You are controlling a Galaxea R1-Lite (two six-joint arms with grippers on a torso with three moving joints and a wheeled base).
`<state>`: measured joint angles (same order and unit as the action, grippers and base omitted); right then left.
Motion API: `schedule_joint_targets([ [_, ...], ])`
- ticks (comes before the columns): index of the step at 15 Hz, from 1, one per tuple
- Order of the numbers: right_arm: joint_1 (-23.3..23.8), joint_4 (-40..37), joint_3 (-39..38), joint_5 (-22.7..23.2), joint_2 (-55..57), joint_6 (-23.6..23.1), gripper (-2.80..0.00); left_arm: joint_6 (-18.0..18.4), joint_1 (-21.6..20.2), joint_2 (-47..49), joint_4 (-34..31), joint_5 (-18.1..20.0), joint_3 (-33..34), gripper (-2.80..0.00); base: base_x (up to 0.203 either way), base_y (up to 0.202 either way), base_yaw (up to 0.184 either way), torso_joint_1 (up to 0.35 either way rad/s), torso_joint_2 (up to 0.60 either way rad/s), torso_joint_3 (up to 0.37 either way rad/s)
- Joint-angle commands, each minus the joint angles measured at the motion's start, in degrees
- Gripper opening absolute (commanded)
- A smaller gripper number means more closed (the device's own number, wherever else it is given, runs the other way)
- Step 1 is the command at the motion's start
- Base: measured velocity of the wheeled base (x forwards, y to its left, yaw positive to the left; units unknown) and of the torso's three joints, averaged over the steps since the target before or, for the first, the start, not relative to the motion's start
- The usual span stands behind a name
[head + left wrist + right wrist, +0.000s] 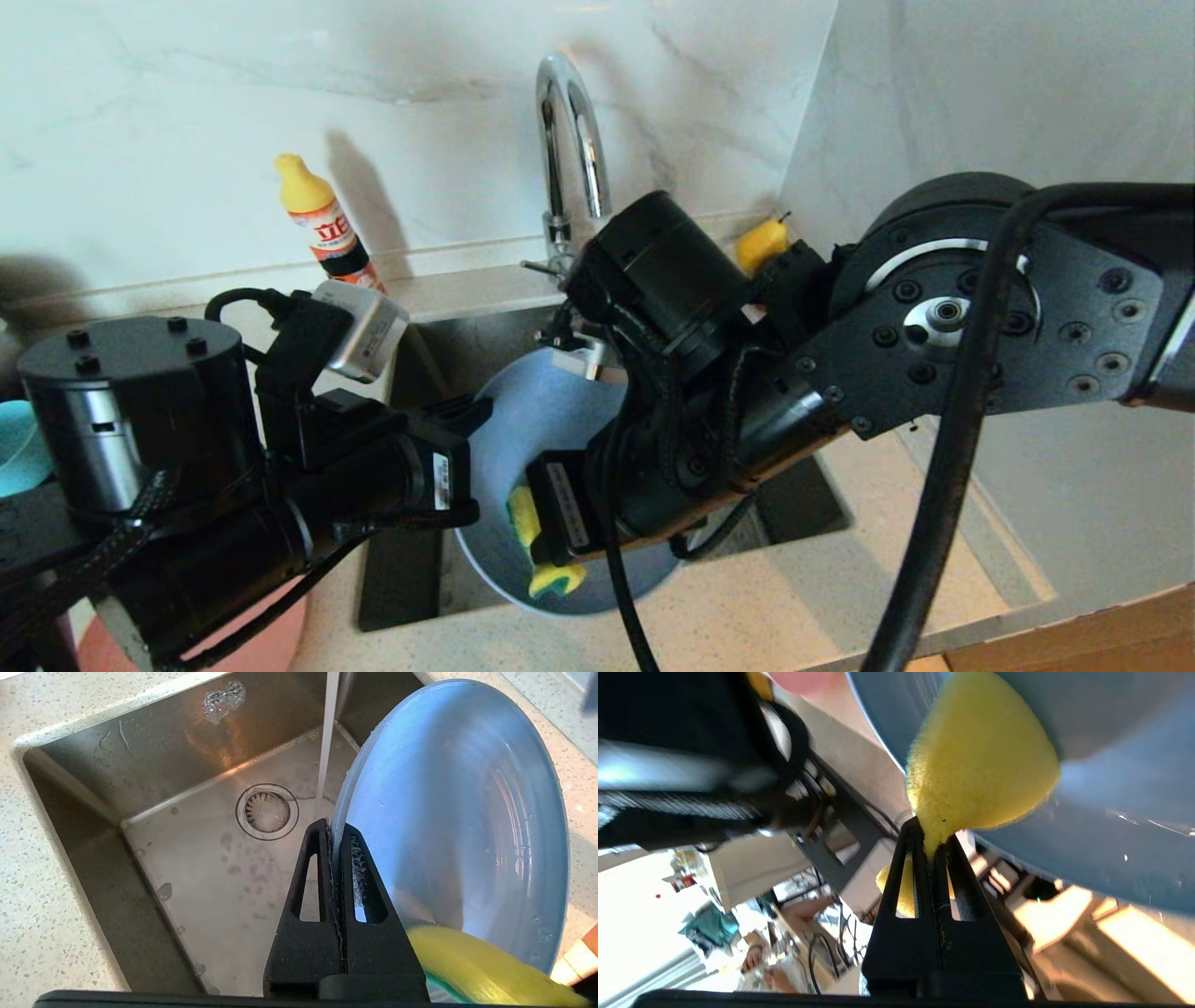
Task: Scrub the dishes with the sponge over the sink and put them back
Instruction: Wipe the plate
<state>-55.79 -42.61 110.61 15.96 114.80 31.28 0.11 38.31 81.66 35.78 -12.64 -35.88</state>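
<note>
The grey-blue plate (448,826) is held tilted on edge over the sink (210,868), its rim pinched in the closed left claw (335,833), while the sponge (976,765), clamped in the closed right claw (931,835), is pressed against the plate's upper face.

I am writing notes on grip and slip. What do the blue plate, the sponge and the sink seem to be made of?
Grey-blue plate: smooth, glossy; probably glazed ceramic or plastic, cannot tell which; it is wet.
Sponge: yellow foam, porous and squeezed, with a green layer.
Sink: brushed stainless steel, dull reflections and water stains.
</note>
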Motion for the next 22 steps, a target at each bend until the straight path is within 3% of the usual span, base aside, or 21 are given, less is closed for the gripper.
schedule_joint_targets([
  [1,0.9,0.6,0.3,0.0,-0.2,0.2,-2.8,0.1,0.2,-0.4,0.1,-0.1,0.6,-2.8,0.0,0.0,0.0,0.0,0.0,0.0],
  [14,12.0,4.2,0.1,0.0,-4.5,-0.4,-2.8,0.5,0.7,-2.9,0.0,0.0,3.2,-2.8,0.0,0.0,0.0,0.0,0.0,0.0],
  [22,12.7,-3.1,-4.3,0.1,-6.0,-0.5,-2.8,0.2,0.6,-4.1,-0.1,-0.2,1.8,-2.8,0.0,0.0,0.0,0.0,0.0,0.0],
])
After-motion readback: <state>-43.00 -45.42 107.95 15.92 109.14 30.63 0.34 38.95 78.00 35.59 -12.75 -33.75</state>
